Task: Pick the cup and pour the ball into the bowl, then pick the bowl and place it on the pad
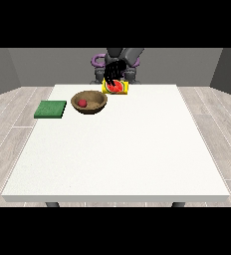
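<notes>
White table (137, 149), yellow cup (116, 88) under robot hand (114, 69), ball (82, 102) in bowl (89, 102)

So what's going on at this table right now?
A humanoid robot stands behind the white table with one black hand on a yellow cup near the far edge. The red ball already lies in the wooden bowl, just beside the cup. The bowl has not gone to the green pad, which lies apart at the view's left.

Ball (82, 102) in bowl (96, 105), pad (51, 109) at its left, cup (116, 87) behind-right.
</notes>
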### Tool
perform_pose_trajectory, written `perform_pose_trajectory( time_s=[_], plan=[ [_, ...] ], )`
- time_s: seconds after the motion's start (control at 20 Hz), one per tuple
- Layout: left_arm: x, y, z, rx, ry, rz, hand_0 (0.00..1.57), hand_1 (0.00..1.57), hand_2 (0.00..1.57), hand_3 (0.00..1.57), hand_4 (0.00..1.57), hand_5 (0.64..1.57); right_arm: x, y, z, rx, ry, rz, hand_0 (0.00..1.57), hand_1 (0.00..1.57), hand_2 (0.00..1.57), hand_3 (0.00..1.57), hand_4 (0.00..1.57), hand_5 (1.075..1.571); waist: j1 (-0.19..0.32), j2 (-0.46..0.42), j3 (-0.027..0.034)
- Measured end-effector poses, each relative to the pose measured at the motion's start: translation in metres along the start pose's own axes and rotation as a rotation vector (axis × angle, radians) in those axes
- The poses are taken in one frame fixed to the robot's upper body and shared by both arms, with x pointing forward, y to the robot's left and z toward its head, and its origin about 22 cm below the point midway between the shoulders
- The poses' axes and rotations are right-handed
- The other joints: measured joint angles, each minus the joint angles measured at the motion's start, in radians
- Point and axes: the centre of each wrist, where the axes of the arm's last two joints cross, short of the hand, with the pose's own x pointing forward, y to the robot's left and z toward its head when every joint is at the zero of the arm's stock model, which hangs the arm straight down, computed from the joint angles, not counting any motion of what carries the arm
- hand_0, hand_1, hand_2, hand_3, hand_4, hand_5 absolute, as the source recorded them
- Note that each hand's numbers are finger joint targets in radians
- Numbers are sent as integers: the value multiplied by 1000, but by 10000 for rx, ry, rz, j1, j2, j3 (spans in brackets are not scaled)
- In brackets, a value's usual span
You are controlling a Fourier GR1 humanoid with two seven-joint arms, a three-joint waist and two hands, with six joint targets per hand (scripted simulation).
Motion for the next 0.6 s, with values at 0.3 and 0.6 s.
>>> perform_pose_trajectory(
  time_s=[0.3, 0.6],
  plan=[
    [-58, -9, 9, 707, 2815, 3707, 1149, 1149, 1571, 1571, 825, 1570, -6, -15, 20, -183, 178, 4, 0, 0, 0, 0, 394, 1565, 212, -102, -31],
    [-92, -43, 60, 1749, 4377, 6378, 1557, 1557, 1571, 1571, 1370, 1530, 7, -11, 30, -9, -711, 35, 0, 0, 0, 0, 387, 1566, 136, 756, -55]
  ],
)
